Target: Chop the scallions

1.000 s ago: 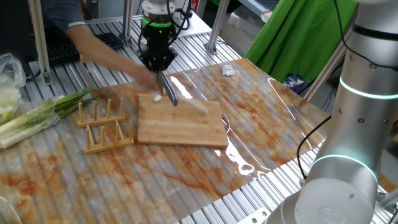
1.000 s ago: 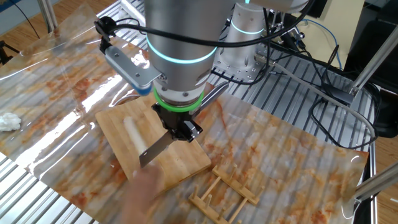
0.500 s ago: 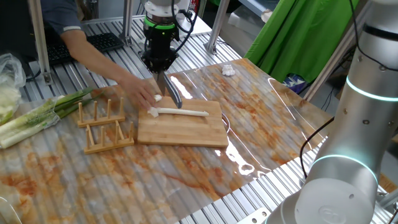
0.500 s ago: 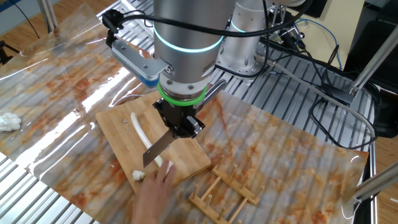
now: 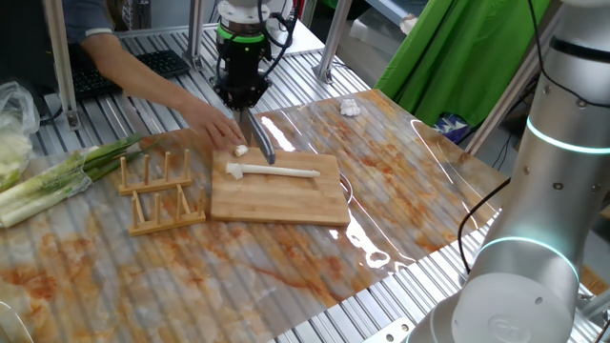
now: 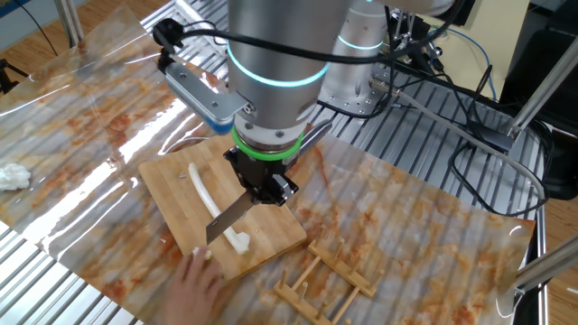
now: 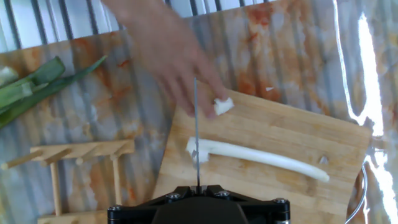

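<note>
Pincer (image 6: 263, 187) is clamped shut on the knife (image 6: 226, 218), pointing straight down over the wooden board (image 5: 286, 195); blade slants down and hangs just above the stalk's thick end. In the hand view the blade shows edge-on as a thin line crossing that end.

Scallion stalk (image 7: 261, 157) lies lengthwise on the board, pale white, thick end toward the rack side. A small white cut bit (image 7: 223, 106) sits at the board's edge nearby, apart from the stalk.

A person's hand (image 7: 171, 53) reaches in from the side, fingertips right by the cut bit.

Wooden peg rack (image 5: 157, 195) stands just beside the board on the worktop (image 5: 191, 276). Bunch of green-and-white leafy stalks (image 5: 62, 176) lies further out, w/ a crumpled white wad (image 5: 350, 108) well apart on the opposite side.
</note>
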`<action>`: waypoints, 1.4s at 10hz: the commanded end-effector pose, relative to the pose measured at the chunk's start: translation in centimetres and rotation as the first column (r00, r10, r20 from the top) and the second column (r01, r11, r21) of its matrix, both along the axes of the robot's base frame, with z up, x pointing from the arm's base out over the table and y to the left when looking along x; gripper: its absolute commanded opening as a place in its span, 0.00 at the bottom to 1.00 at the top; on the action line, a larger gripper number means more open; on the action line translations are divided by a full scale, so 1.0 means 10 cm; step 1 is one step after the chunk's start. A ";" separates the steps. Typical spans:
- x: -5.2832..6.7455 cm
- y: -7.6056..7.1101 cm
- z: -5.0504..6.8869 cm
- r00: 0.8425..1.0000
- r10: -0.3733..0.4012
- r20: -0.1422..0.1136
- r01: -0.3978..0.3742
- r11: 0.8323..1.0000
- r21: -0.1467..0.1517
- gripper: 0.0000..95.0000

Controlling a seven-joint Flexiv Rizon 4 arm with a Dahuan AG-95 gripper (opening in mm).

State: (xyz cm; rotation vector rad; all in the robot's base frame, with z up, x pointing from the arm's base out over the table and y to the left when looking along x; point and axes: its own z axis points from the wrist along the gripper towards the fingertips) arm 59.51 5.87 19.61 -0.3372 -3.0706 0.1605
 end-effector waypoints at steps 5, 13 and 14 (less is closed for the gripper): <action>-0.02 -0.01 0.02 0.999 0.033 0.023 -0.033 0.999 -0.016 0.00; 0.02 -0.08 -0.05 0.999 -0.037 -0.034 0.035 0.998 -0.050 0.00; 0.03 -0.14 -0.09 0.999 -0.023 -0.035 0.022 0.999 -0.030 0.00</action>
